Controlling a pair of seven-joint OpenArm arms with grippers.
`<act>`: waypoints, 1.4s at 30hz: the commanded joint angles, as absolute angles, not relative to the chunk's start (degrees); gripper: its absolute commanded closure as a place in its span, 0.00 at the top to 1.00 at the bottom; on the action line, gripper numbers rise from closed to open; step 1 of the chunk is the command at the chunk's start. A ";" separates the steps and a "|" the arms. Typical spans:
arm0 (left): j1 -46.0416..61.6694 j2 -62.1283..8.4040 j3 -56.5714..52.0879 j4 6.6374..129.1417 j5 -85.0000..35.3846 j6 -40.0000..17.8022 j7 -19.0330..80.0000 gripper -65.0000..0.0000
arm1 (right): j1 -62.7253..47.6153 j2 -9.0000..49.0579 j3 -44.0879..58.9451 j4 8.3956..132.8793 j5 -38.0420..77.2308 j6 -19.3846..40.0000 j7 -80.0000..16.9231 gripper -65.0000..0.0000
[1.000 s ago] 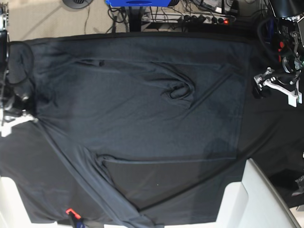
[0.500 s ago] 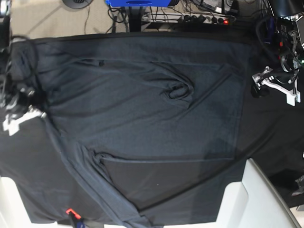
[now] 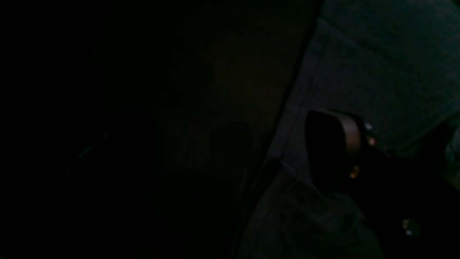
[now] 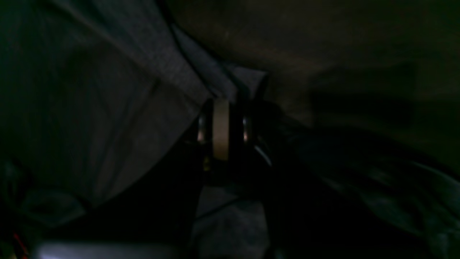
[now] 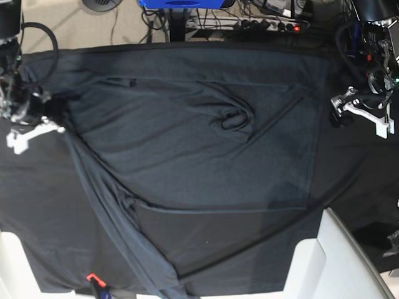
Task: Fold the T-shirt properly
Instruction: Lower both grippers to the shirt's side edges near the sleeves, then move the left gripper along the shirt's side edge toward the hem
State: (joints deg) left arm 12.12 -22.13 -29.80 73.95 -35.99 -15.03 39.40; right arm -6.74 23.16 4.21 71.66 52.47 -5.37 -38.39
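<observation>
L tool (image 5: 365, 115) jaws wide apart; R tool (image 5: 37, 128) pinched closed.

- The base view looks straight down from high above, taking in the whole table (image 5: 349, 187) and both arms at its side edges.
- Each wrist view sits very close to dark cloth, underexposed.
- All three share the T-shirt (image 5: 187, 156).
</observation>
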 commanded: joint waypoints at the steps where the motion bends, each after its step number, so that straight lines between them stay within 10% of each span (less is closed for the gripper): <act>1: 11.82 -23.25 -30.20 74.68 -36.53 -15.16 38.37 1.00 | -6.73 23.96 4.88 72.92 52.53 -5.23 -38.64 0.01; 5: 11.82 -23.25 -30.20 74.68 -36.53 -15.16 38.37 1.00 | -6.81 23.60 5.05 75.74 52.53 -5.23 -41.63 0.08; 12: 11.91 -23.25 -30.20 74.68 -36.53 -15.16 38.29 1.00 | -6.46 23.60 5.23 83.82 52.53 -5.23 -42.24 0.62; 35: 12.62 -23.25 -30.20 74.68 -36.53 -15.16 38.20 1.00 | 12.09 21.76 -8.57 57.10 52.35 -4.70 -36.79 0.56; 42: 12.62 -23.25 -30.20 74.68 -36.53 -15.16 38.20 1.00 | 12.44 21.76 -8.57 56.75 52.35 -4.70 -36.79 0.29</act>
State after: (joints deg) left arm 12.86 -22.11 -29.80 73.95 -35.99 -15.03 39.18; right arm 11.31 20.88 -8.75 56.12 52.12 -5.04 -37.12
